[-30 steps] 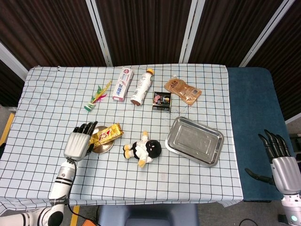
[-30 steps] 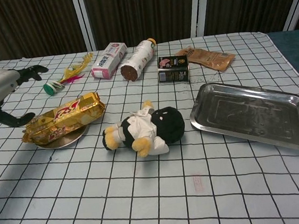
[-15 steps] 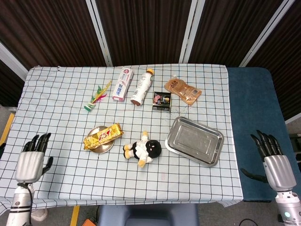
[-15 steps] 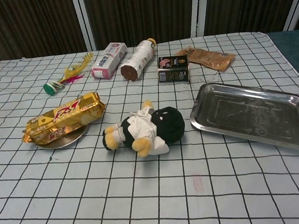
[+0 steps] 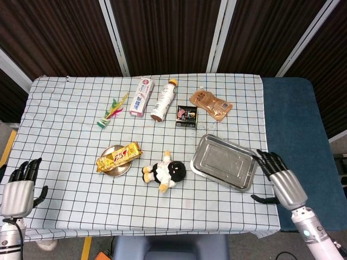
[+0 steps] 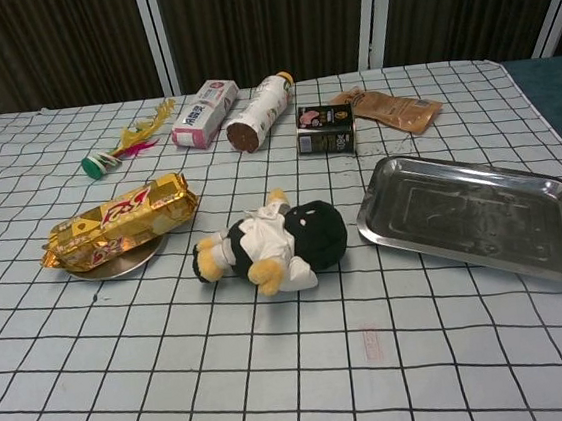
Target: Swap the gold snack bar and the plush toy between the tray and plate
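Snack bar: we see the gold snack bar (image 5: 119,156) lying across the small round plate (image 5: 120,169) on the left part of the surface (image 5: 65,135), its ends overhanging the rim.
Plush toy: the plush toy (image 5: 164,172) lies on its side directly on the checked cloth, between the plate and the tray, touching neither.
Tray: the metal tray (image 5: 224,161) sits to the right of the toy with nothing in it.
Left robot hand: we find the left robot hand (image 5: 17,187) off the near left corner of the surface, fingers apart and holding nothing, well away from the plate.
Right robot hand: the right robot hand (image 5: 281,179) hangs at the near right edge of the surface, just beside the tray's right end, fingers spread and holding nothing; we cannot tell whether a fingertip touches the tray.
Chest view: neither robot hand shows there.
Far row: a feathered shuttlecock (image 5: 111,111), a pink and white box (image 5: 141,96), a bottle (image 5: 164,100) on its side, a small dark box (image 5: 186,116) and an orange pouch (image 5: 210,104) lie along the back.
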`<state>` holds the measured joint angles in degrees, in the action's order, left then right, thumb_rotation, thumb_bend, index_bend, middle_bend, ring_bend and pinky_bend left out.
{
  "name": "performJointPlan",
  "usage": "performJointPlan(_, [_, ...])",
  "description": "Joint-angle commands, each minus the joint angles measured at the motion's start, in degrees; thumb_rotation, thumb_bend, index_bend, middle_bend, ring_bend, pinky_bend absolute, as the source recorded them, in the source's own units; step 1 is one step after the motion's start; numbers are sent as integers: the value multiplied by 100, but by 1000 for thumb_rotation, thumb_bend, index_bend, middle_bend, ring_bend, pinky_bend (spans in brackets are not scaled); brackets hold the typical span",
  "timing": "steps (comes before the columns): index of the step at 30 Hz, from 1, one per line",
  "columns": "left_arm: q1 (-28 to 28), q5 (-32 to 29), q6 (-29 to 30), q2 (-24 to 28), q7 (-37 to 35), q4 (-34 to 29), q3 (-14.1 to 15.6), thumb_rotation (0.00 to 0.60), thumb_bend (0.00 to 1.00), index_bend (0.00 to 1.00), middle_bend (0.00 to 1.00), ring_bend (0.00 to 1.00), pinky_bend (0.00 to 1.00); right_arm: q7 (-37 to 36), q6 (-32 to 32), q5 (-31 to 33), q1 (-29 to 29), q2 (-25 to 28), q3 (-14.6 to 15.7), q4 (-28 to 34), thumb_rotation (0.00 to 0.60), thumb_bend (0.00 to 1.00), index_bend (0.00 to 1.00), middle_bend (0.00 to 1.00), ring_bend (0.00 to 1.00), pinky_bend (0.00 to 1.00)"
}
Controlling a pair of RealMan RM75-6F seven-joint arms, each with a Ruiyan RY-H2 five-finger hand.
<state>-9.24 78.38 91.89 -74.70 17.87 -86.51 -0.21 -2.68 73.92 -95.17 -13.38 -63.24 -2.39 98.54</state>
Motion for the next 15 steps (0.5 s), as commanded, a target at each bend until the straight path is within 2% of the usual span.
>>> performJointPlan(1, [64,-50,29,76,8,-69,-64,600,366,51,110,104,232,10,-1053,170,-795,52,-185,420,600,37,1,0,0,0])
performJointPlan(9, [142,-217,-123,231,14,-242,-218,600,360,58,109,104,229,827,-2220,992,-1775,-667,-639,526,600,37,22,0,0,0])
performJointPlan(15, [169,-149,-173,303,13,-303,-259,600,360,68,111,104,229,1270,-2975,1801,-2394,-1165,-793,387,600,38,39,0,0,0])
